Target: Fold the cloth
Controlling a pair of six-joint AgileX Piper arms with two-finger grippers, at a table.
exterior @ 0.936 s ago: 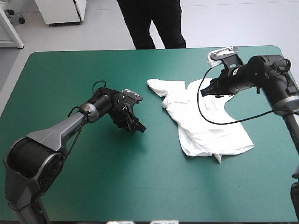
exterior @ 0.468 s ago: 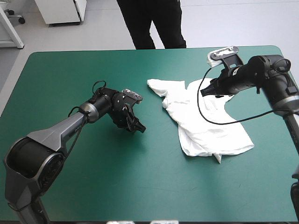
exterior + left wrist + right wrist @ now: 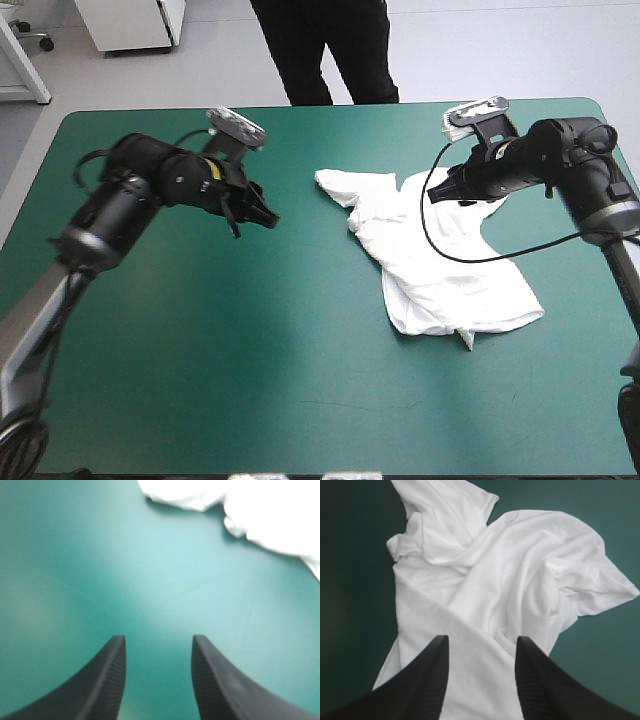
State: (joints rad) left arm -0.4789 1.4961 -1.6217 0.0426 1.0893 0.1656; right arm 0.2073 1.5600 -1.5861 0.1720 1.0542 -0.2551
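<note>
Teal-green tabletop [image 3: 300, 380] carries the crumpled T-shirt [image 3: 440, 270] right of centre; the right end effector [image 3: 436, 197] hovers spread above its far part, while the left end effector [image 3: 266, 214], spread and empty, now stands higher and farther left than just before, so folding is not yet begun.

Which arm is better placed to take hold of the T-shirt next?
Right, probably. The right gripper hangs open over the crumpled T-shirt. The left gripper, also open, is over bare teal-green cover, with the T-shirt farther off ahead of it.
</note>
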